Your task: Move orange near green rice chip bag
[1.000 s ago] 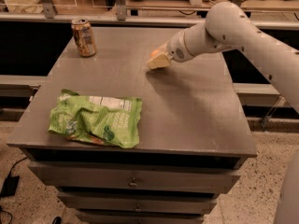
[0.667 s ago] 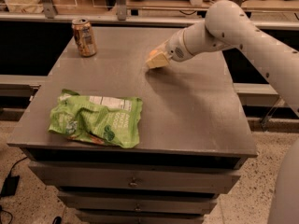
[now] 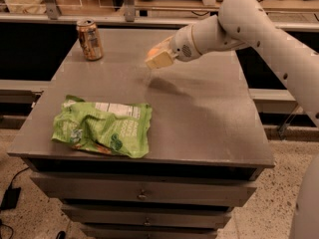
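Observation:
The green rice chip bag point(image 3: 103, 128) lies flat and crumpled at the front left of the grey table point(image 3: 209, 118). My gripper point(image 3: 159, 58) hangs above the table's middle back, to the right of and behind the bag. It is shut on the orange point(image 3: 157, 49), of which only a small orange patch shows between the cream-coloured fingers point(image 3: 160, 60). The gripper is off the surface and its shadow falls on the table just below it. The white arm point(image 3: 249, 24) reaches in from the right.
A brown-gold drink can point(image 3: 90, 39) stands upright at the back left corner. The table has drawers under its front edge. A railing and shelving run behind the table.
The gripper with the orange has moved a little to the left and slightly up, towards the table's middle. The bag and the can have not moved.

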Available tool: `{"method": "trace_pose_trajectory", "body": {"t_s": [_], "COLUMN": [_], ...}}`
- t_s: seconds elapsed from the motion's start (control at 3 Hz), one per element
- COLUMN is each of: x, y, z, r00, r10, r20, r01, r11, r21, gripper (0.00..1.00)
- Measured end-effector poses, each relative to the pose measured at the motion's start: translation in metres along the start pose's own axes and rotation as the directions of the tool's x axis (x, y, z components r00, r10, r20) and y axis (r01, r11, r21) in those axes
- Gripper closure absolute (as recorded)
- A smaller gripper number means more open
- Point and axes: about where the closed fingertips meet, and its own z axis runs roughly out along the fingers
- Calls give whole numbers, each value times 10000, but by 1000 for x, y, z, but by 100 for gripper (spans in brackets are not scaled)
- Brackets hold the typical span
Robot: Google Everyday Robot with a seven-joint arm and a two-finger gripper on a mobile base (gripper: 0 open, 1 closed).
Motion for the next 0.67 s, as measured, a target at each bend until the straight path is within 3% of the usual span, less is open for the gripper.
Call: {"method": "trace_pose_trajectory", "body": {"t_s": [0.33,0.67], "x": [-16,-5], "y": [45,76], "z": [-4,-8], "r00": [9966,9904], "r10": [-781,-1186], "r20": [-245,-714], "r01": [765,1106], "r11": [9953,9881], "r21": [-597,-1071], "gripper": [100,100]}}
